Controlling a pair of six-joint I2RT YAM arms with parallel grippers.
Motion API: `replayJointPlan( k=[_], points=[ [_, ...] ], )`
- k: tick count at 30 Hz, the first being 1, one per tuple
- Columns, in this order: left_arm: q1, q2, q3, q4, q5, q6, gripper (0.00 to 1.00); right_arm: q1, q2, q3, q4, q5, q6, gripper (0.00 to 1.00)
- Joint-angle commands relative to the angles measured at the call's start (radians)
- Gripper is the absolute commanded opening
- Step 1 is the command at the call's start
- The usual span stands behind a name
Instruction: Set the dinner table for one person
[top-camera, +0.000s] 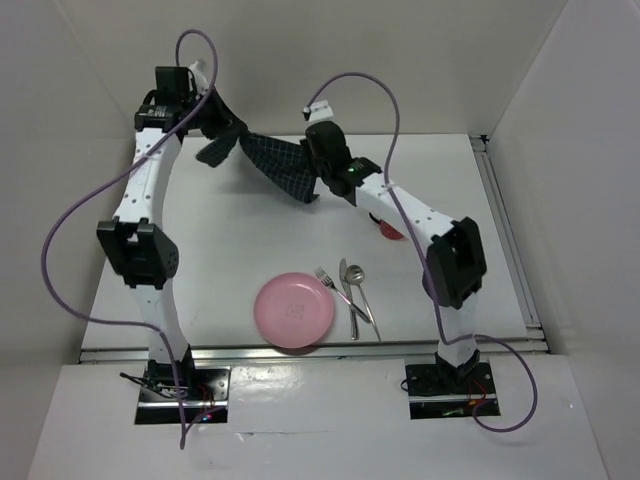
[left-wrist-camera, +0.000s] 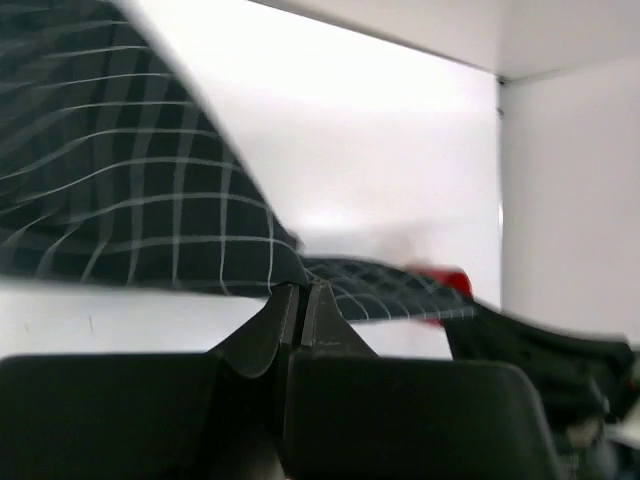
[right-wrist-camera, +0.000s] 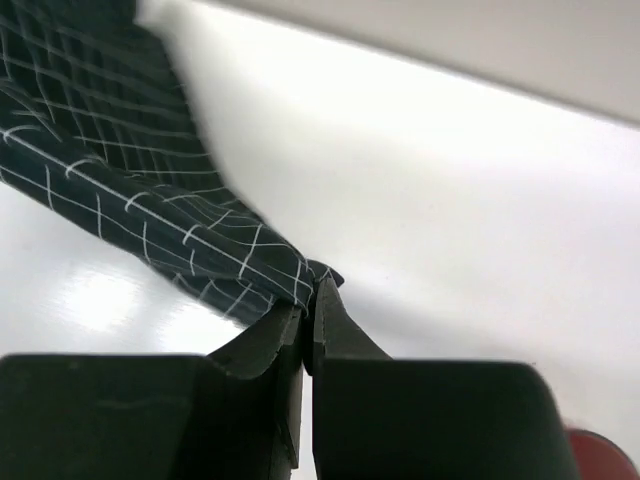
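Observation:
A dark navy grid-checked placemat (top-camera: 272, 160) hangs stretched in the air between my two grippers, above the far part of the white dinner table (top-camera: 230, 240). My left gripper (top-camera: 228, 128) is shut part way along one edge of it (left-wrist-camera: 150, 190). My right gripper (top-camera: 322, 172) is shut on a corner (right-wrist-camera: 180, 230). A pink plate (top-camera: 294, 310) lies near the front edge. A fork (top-camera: 336, 290), a knife (top-camera: 352, 292) and a spoon (top-camera: 362, 295) lie together just right of the plate.
A red object (top-camera: 392, 232) lies on the table under my right arm, mostly hidden; it also shows in the left wrist view (left-wrist-camera: 445, 280). Metal rails (top-camera: 505, 230) run along the right and front edges. White walls stand close around.

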Motion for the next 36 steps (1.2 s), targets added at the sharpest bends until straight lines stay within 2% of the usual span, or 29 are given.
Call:
replayJointPlan(
  k=[1,2,4,5,6,8,10,11,12,13,14,15,17,21,23,26,27,30,31,33,34,36],
  points=[
    [0.001,-0.206,-0.130,-0.049,-0.037,0.109,0.00,0.015,-0.234,-0.143,0.116,0.051,-0.059,0.00],
    [0.001,-0.301,-0.291,-0.039,-0.064,0.131,0.18,0.015,-0.267,-0.200,0.133,0.051,-0.059,0.00],
    [0.001,-0.372,-0.437,-0.020,-0.180,0.164,0.64,0.015,-0.334,-0.396,0.180,0.007,-0.059,0.00],
    [0.010,-0.393,-0.497,-0.020,-0.218,0.165,0.82,0.015,-0.392,-0.463,0.240,-0.014,-0.059,0.00],
    [0.029,-0.404,-0.566,-0.044,-0.244,0.165,0.94,0.015,-0.413,-0.569,0.256,-0.032,-0.059,0.00],
    [0.069,-0.413,-0.632,-0.078,-0.296,0.111,0.94,0.015,-0.439,-0.646,0.256,-0.089,-0.047,0.00],
    [0.089,-0.462,-0.695,-0.078,-0.328,0.059,0.88,0.027,-0.439,-0.668,0.222,-0.098,-0.037,0.03],
    [0.100,-0.485,-0.772,-0.063,-0.348,0.027,0.88,0.036,-0.439,-0.668,0.186,-0.098,-0.004,0.15],
    [0.100,-0.510,-0.810,-0.051,-0.362,0.010,0.88,0.036,-0.439,-0.679,0.167,-0.098,0.008,0.38],
    [0.100,-0.533,-0.846,-0.040,-0.374,-0.001,0.83,0.036,-0.439,-0.679,0.150,-0.107,0.022,0.71],
    [0.109,-0.565,-0.904,-0.040,-0.405,-0.033,0.81,0.036,-0.439,-0.679,0.123,-0.107,0.048,0.78],
    [0.109,-0.576,-0.929,-0.031,-0.405,-0.044,0.71,0.036,-0.439,-0.679,0.110,-0.107,0.059,0.87],
    [0.120,-0.576,-0.984,-0.031,-0.405,-0.058,0.66,0.036,-0.448,-0.661,0.069,-0.107,0.078,0.92],
    [0.138,-0.523,-1.044,-0.017,-0.405,-0.079,0.58,0.036,-0.448,-0.552,-0.034,-0.098,0.143,0.93],
    [0.139,-0.513,-1.075,0.009,-0.407,-0.089,0.59,0.036,-0.439,-0.516,-0.114,-0.132,0.211,0.89],
    [0.148,-0.513,-1.142,0.043,-0.381,-0.102,0.69,0.027,-0.439,-0.483,-0.195,-0.176,0.333,0.83],
    [0.158,-0.513,-1.172,0.043,-0.364,-0.112,0.77,0.015,-0.448,-0.493,-0.235,-0.193,0.364,0.74],
    [0.159,-0.524,-1.213,0.106,-0.324,-0.112,0.89,-0.023,-0.491,-0.560,-0.279,-0.270,0.503,0.52],
    [0.159,-0.512,-1.223,0.122,-0.310,-0.112,0.94,-0.033,-0.502,-0.588,-0.279,-0.293,0.528,0.49],
    [0.159,-0.481,-1.223,0.144,-0.301,-0.112,0.95,-0.043,-0.545,-0.674,-0.237,-0.356,0.567,0.47],
    [0.159,-0.463,-1.214,0.144,-0.310,-0.112,0.92,-0.053,-0.555,-0.700,-0.215,-0.417,0.558,0.47],
    [0.159,-0.414,-1.214,0.170,-0.310,-0.122,0.88,-0.053,-0.575,-0.731,-0.218,-0.417,0.608,0.50]
  ],
)
